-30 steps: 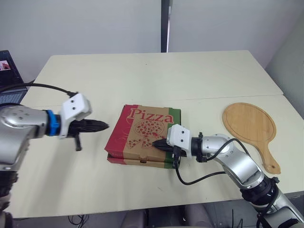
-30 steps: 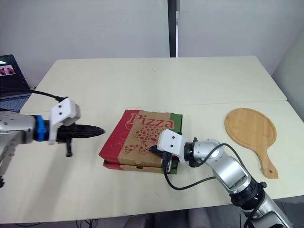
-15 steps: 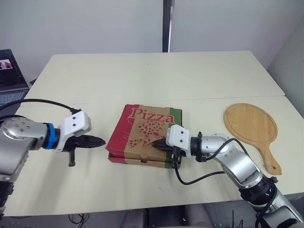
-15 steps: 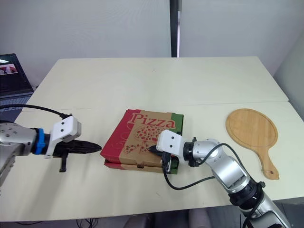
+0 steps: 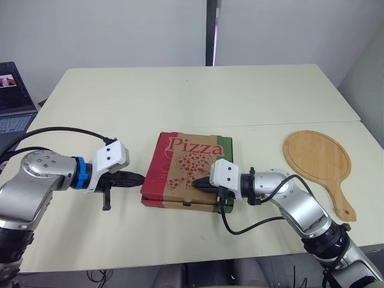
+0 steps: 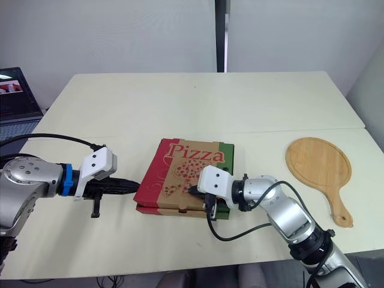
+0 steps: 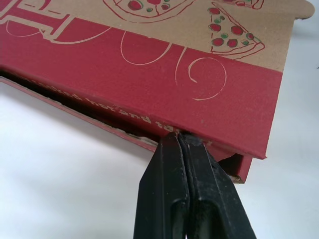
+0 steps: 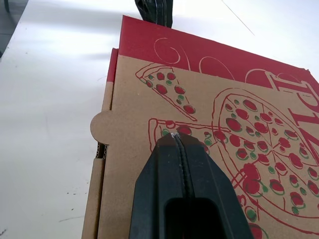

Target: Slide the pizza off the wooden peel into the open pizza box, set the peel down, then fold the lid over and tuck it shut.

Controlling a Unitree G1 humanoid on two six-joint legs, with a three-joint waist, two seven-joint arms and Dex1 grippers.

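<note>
The pizza box (image 5: pixel 189 169) lies shut in the middle of the table, its printed lid facing up. My left gripper (image 5: pixel 141 177) is shut, and its tips touch the red left side of the box (image 7: pixel 149 94) at the seam under the lid. My right gripper (image 5: pixel 196 183) is shut too, with its tips pressed down on the lid (image 8: pixel 209 129) near the front edge. The wooden peel (image 5: pixel 319 163) lies flat and bare on the table to the right of the box, handle toward me.
A laptop (image 5: pixel 13 99) sits at the table's far left edge. A seam (image 5: pixel 288 123) between two tabletops runs across behind the box. A dark post (image 5: pixel 210 30) stands behind the table.
My left gripper has come down and swung right, from hovering well left of the box to touching its left side. The box has slid slightly right. The right gripper stays on the lid.
</note>
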